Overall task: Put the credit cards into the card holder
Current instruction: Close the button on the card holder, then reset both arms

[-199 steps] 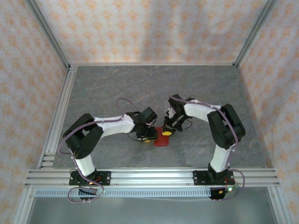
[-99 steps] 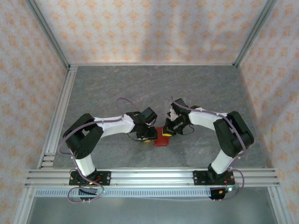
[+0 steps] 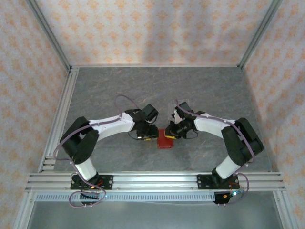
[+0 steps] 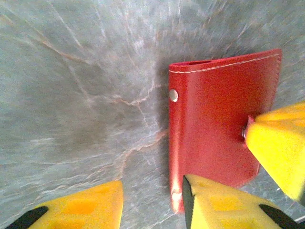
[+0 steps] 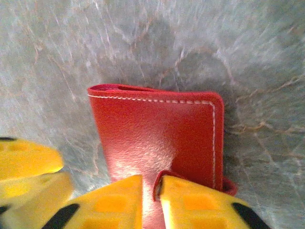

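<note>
The card holder (image 3: 166, 141) is a closed red wallet lying flat on the grey table between the two arms. My right gripper (image 5: 151, 200) stands over its near part, fingers drawn close with the raised red snap tab (image 5: 159, 180) between them, pressed against the right finger. My left gripper (image 4: 152, 205) is open at the wallet's left edge (image 4: 174, 157); one finger (image 4: 224, 205) lies over the red cover, the other (image 4: 76, 210) over bare table. In the top view, the left gripper (image 3: 149, 137) and right gripper (image 3: 170, 135) flank the wallet. The credit cards are out of view.
Patterned walls enclose the grey marbled table (image 3: 119, 90) on three sides. An aluminium rail (image 3: 152, 180) runs along the near edge by the arm bases. The right gripper's yellow finger (image 4: 281, 148) reaches into the left wrist view over the wallet.
The right arm has turned its gripper slightly, keeping it at the wallet's tab. The left arm shifted slightly toward the back. The wallet has stayed in place.
</note>
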